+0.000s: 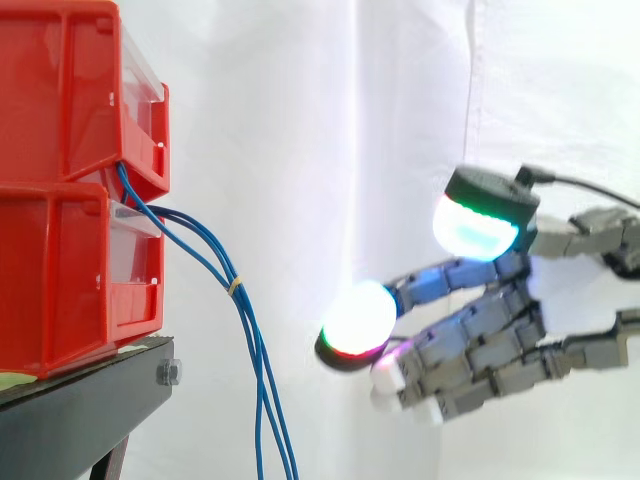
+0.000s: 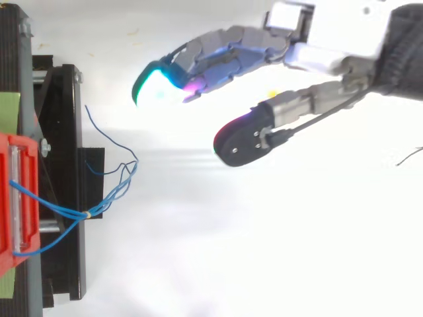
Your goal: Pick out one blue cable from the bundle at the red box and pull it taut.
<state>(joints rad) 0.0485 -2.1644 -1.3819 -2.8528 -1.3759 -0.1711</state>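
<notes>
A bundle of thin blue cables (image 1: 215,268) comes out between two stacked red bins (image 1: 70,190) and hangs down past the black stand, tied by a small yellow band (image 1: 234,286). From above, the cables (image 2: 109,198) loop out from the red bin (image 2: 16,198) and fan into loose ends. My hand (image 1: 500,340) hovers to the right of the bundle, well clear of it, open, its fingers stretched toward the cables and the thumb raised above them. Nothing sits between thumb and fingers. Seen from the top, the hand (image 2: 251,46) reaches in from the upper right.
The black stand (image 1: 85,400) carries the bins at the left, with a bolt at its corner. A white curtain lies behind everything. A thin dark line (image 2: 410,157) shows at the right edge of the top view.
</notes>
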